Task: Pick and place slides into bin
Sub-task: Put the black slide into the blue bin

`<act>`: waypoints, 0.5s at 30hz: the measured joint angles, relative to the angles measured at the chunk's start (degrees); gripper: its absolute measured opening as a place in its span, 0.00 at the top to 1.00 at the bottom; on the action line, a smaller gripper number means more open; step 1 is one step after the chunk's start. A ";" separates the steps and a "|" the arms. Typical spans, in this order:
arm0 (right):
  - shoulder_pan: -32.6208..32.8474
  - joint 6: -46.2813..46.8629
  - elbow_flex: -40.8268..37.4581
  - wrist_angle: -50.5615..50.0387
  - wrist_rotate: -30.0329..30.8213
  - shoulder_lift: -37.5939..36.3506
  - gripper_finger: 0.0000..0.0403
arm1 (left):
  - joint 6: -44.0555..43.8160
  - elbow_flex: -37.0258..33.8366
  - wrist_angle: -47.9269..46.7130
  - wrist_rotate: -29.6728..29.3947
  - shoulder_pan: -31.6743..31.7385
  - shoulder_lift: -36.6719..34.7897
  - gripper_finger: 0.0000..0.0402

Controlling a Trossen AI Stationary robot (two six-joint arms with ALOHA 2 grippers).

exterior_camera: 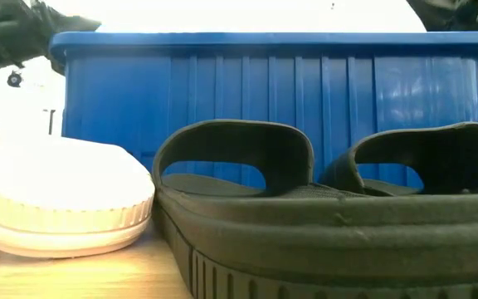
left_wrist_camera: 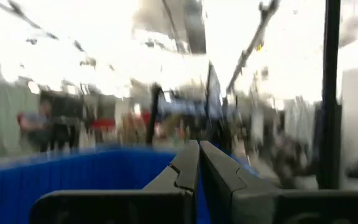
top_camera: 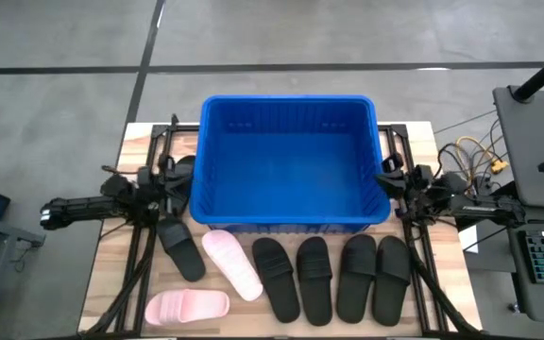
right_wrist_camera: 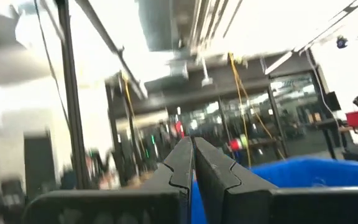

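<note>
The blue bin (top_camera: 291,161) stands at the table's far middle; only its blue floor shows inside. In front of it lie two pink slides (top_camera: 232,264) (top_camera: 187,307) and several black slides, one at the left (top_camera: 179,247) and a row to the right (top_camera: 314,277). In the low view a black slide (exterior_camera: 305,224) and a pale slide (exterior_camera: 65,199) lie before the bin wall (exterior_camera: 272,91). My left gripper (left_wrist_camera: 199,168) is shut and empty beside the bin's left wall (top_camera: 179,179). My right gripper (right_wrist_camera: 192,162) is shut and empty beside the bin's right wall (top_camera: 385,178).
Dark arm frames (top_camera: 149,246) (top_camera: 423,255) stand on the wooden table at both sides. A desk with a keyboard and cables (top_camera: 536,189) is off the table's right edge. Bare wood (top_camera: 111,283) shows at the near left.
</note>
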 joint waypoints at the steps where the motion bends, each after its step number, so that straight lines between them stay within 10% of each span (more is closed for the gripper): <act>1: 0.00 0.40 0.00 1.71 0.40 0.00 0.98 | -0.25 0.00 3.33 -1.00 0.00 0.00 1.00; 15: 0.00 5.86 2.21 17.26 4.16 1.88 0.98 | -5.82 0.05 34.45 -2.76 0.00 -0.02 1.00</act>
